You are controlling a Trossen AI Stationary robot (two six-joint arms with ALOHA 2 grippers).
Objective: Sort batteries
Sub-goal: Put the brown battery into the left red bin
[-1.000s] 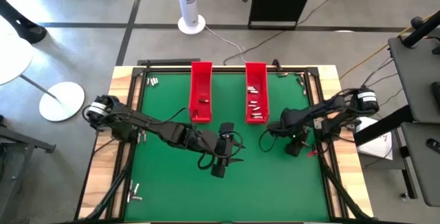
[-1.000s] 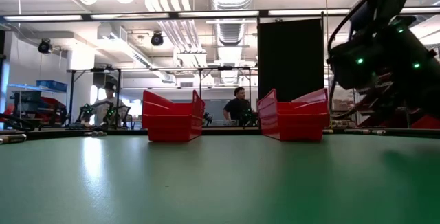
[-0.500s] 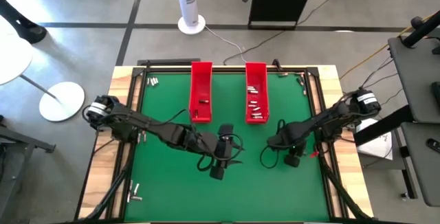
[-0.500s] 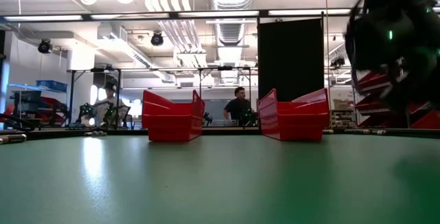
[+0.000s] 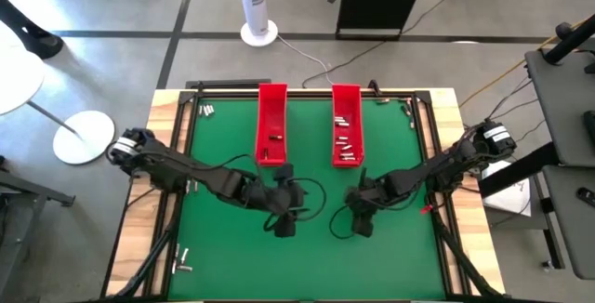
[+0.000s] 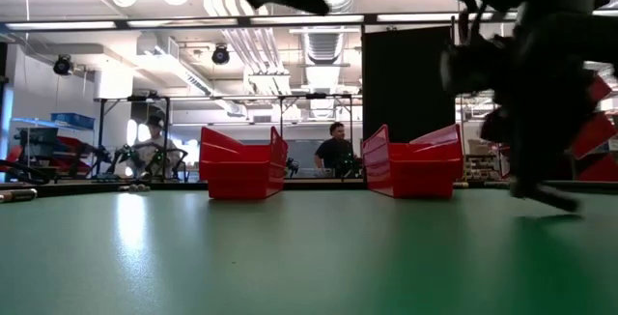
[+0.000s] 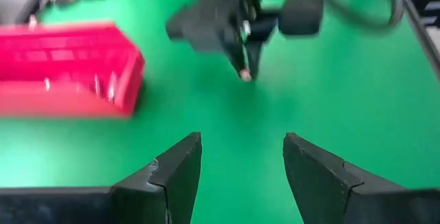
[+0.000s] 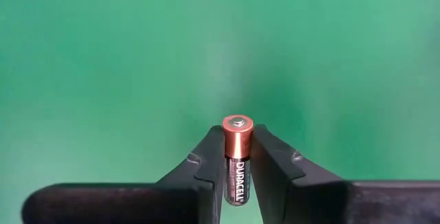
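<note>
Firmly clamped in right gripper point(image 8: 237, 157): one battery point(image 8: 237, 157) (small, rigid, smooth, likely slippery), pinched mid-barrel above green worktop point(image 5: 232, 266). Left gripper point(image 7: 242, 157) apart, empty.

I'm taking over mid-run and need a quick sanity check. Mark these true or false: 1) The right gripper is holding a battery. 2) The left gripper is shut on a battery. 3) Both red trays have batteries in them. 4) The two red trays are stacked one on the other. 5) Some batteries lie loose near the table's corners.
1) True. The right gripper is shut on a copper-topped battery.
2) False. The left gripper is open and holds nothing, above the green mat.
3) True. The left red tray holds a few batteries and the right red tray holds more.
4) False. They stand side by side, apart.
5) True. Loose batteries lie at the far left corner, more at the near left edge.
</note>
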